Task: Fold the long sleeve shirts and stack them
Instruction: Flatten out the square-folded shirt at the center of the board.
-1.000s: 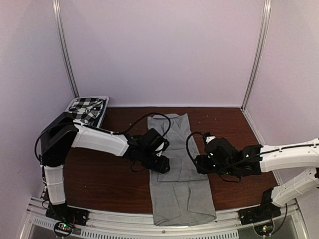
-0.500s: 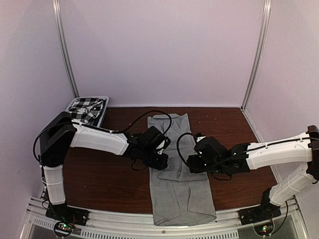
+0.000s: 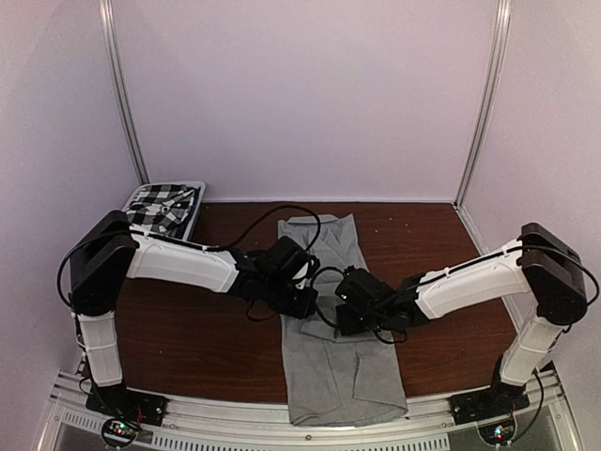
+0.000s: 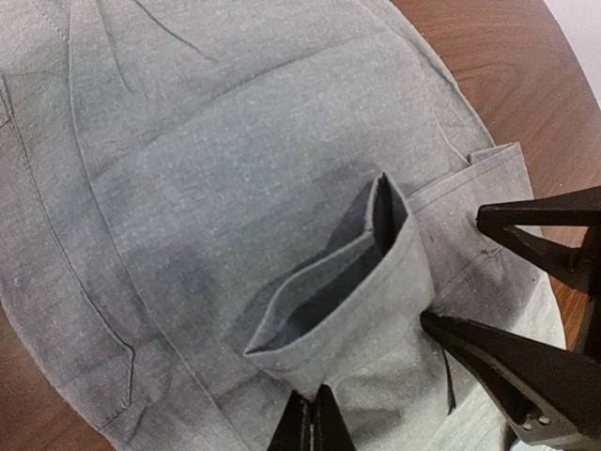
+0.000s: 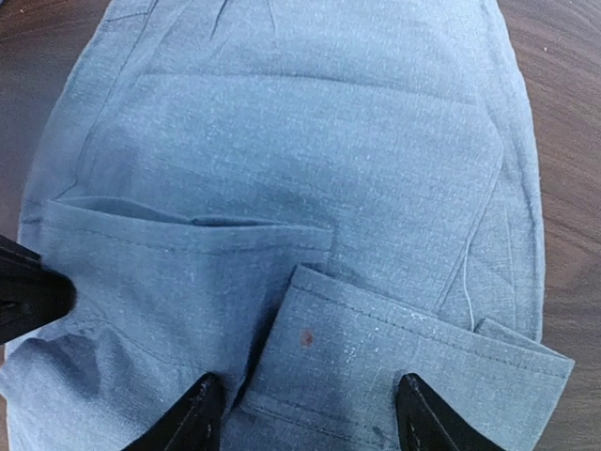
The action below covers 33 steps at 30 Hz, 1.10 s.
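Note:
The light grey long sleeve shirt (image 3: pixel 340 376) lies folded into a long strip down the middle of the table. My left gripper (image 3: pixel 306 306) is shut on one grey sleeve cuff (image 4: pixel 349 293), which stands pinched up off the shirt body (image 4: pixel 235 160). My right gripper (image 3: pixel 342 316) hovers open just beside it, its fingertips (image 5: pixel 203 413) straddling the other flat cuff (image 5: pixel 376 349). Its black fingers (image 4: pixel 512 368) show at the right of the left wrist view. The black-and-white checked shirt (image 3: pixel 158 205) sits bundled in the basket at the back left.
The white slatted basket (image 3: pixel 197 193) stands at the table's back left corner. Brown tabletop (image 3: pixel 188 338) shows on both sides of the grey shirt. Black cables (image 3: pixel 282 218) loop over the shirt's far end. Walls close in the back and sides.
My left gripper has closed on the sleeve cuff. My right arm has stretched left across the shirt until its gripper sits next to the left one.

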### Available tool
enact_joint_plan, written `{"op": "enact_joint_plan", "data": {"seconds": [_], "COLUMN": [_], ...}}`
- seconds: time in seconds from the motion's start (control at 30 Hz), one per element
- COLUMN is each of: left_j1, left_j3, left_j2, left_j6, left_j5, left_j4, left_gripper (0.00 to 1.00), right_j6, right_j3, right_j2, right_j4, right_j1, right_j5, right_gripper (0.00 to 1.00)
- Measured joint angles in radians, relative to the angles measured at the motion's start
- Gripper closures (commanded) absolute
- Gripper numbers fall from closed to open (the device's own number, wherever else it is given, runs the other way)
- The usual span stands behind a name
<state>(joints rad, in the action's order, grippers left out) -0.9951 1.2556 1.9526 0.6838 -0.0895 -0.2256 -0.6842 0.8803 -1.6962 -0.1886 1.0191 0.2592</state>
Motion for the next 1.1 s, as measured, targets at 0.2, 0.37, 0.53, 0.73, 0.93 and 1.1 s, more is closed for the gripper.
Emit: {"op": "enact_joint_plan", "data": {"seconds": [0.2, 0.37, 0.53, 0.73, 0.93, 1.1], "left_j1": [0.000, 0.000, 0.002, 0.011, 0.030, 0.083], "left_j3": [-0.043, -0.061, -0.069, -0.073, -0.089, -0.097], "left_j2": [-0.012, -0.013, -0.019, -0.048, -0.105, -0.156], "left_j6": [0.027, 0.042, 0.049, 0.052, 0.053, 0.050], "left_j5": [0.000, 0.000, 0.000, 0.014, 0.055, 0.096], "left_j4": [0.029, 0.053, 0.067, 0.069, 0.068, 0.049], "left_gripper": [1.00, 1.00, 1.00, 1.00, 1.00, 1.00], "right_j6": [-0.004, -0.018, -0.033, -0.039, -0.044, -0.033], "right_j3": [0.003, 0.006, 0.005, 0.003, 0.003, 0.005], "right_j2": [-0.053, -0.055, -0.054, -0.040, 0.015, 0.092], "right_j4": [0.028, 0.037, 0.035, 0.024, -0.005, -0.036], "right_j1": [-0.001, -0.005, -0.010, -0.016, -0.017, -0.042], "right_j5": [-0.003, 0.000, 0.008, 0.008, 0.021, 0.044], "right_gripper": [0.44, 0.60, 0.77, 0.85, 0.87, 0.91]}}
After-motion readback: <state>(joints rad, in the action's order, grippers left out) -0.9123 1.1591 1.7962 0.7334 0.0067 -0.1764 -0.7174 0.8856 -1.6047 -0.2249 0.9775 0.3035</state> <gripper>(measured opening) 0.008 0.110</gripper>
